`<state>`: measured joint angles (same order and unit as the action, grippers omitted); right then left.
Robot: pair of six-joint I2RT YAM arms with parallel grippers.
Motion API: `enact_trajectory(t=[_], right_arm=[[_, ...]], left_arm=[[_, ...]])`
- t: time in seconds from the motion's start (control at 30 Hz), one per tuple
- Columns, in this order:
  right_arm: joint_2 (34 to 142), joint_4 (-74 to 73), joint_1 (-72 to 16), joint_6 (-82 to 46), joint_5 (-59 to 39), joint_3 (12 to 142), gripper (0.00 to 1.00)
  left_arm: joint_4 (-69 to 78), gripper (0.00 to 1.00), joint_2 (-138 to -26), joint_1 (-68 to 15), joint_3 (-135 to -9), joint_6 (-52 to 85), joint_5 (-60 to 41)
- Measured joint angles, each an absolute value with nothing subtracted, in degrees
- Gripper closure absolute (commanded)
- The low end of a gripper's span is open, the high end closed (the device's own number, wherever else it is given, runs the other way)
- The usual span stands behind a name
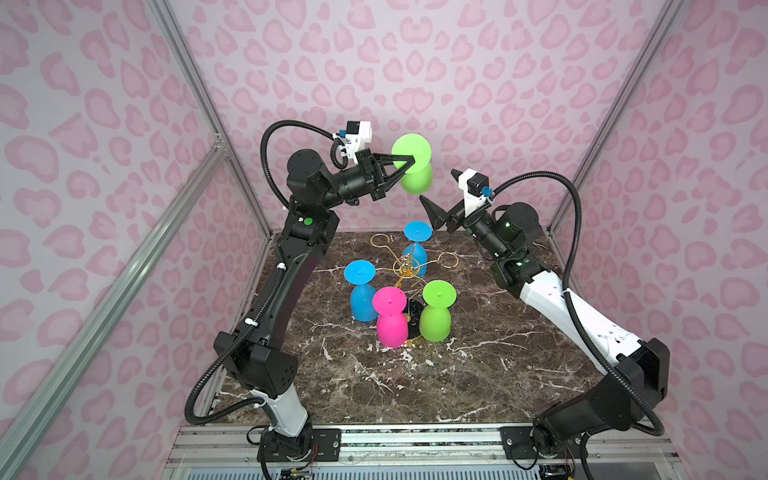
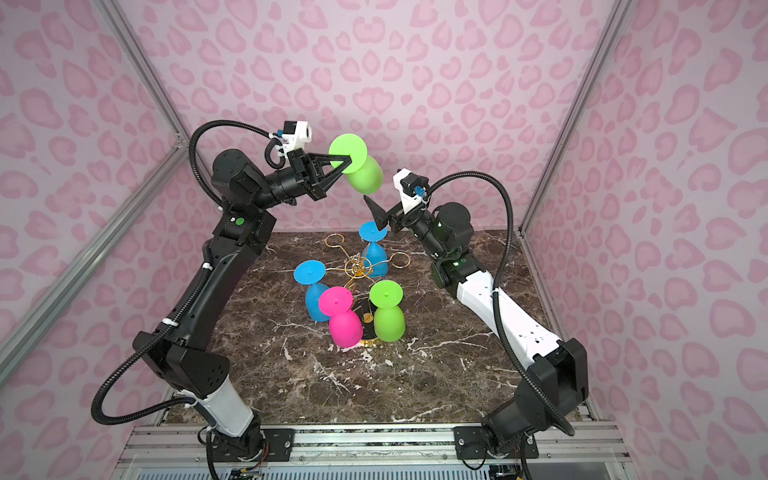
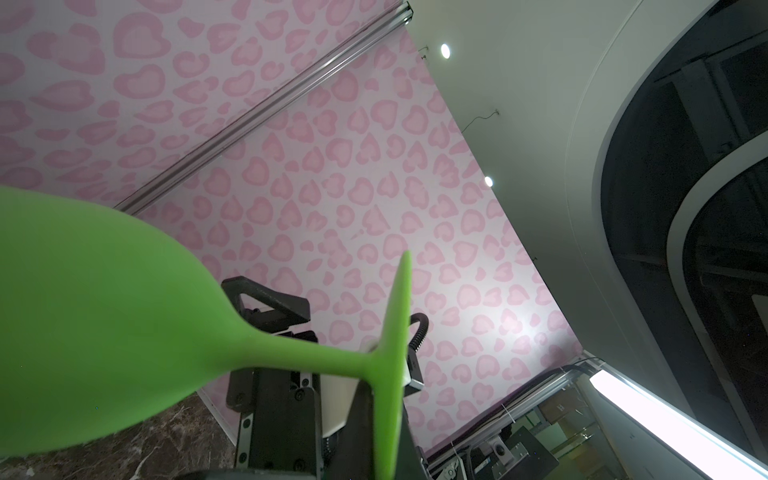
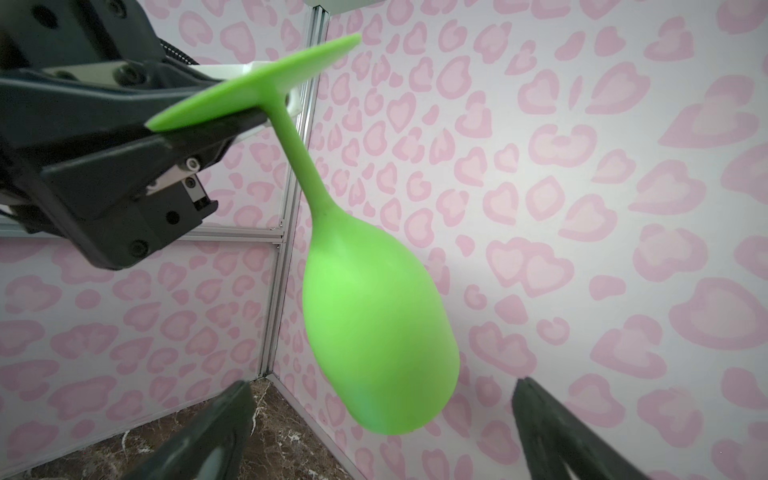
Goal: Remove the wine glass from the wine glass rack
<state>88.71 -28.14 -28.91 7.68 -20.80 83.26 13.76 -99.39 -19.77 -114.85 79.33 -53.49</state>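
Arms arch over a marble table in both top views. At upper centre, the left gripper is clamped tight on the stem of the green wine glass, right under its round foot. The glass hangs bowl-down in mid-air against the pink heart-print wall, well above and clear of the wine glass rack. That gold wire rack stands at mid-frame on the table. Two blue glasses, a pink glass and a second green glass hang foot-up around it. Just below and right of the held bowl, the right gripper points up toward it with its fingers spread wide, holding nothing and not touching the glass.

Left wrist view: the green wine glass fills the lower left of the frame. Its stem runs right to the foot, which is seen edge-on at lower centre. A dark finger of the left gripper sits by the stem at the foot.

Right wrist view: the green wine glass dangles at centre frame, foot at the top. The left gripper reaches in from the upper left and pinches the stem beneath the foot. The right gripper's two fingers stand far apart at lower left and lower right. The bowl's lower end shows between them, with a gap to each.
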Motion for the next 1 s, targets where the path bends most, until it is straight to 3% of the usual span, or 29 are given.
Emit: enact_trajectory(t=[0.5,1.0], right_arm=[[97.9,-27.6,-30.6,7.7,-21.4,94.2,0.02],[100.4,-26.7,-30.9,7.7,-21.0,97.5,0.12]], left_arm=[[17.9,0.96,-98.2,-19.9,-112.1,84.0,-53.6],[22.8,0.96,-97.4,-19.8,-109.1,88.7,-54.2]])
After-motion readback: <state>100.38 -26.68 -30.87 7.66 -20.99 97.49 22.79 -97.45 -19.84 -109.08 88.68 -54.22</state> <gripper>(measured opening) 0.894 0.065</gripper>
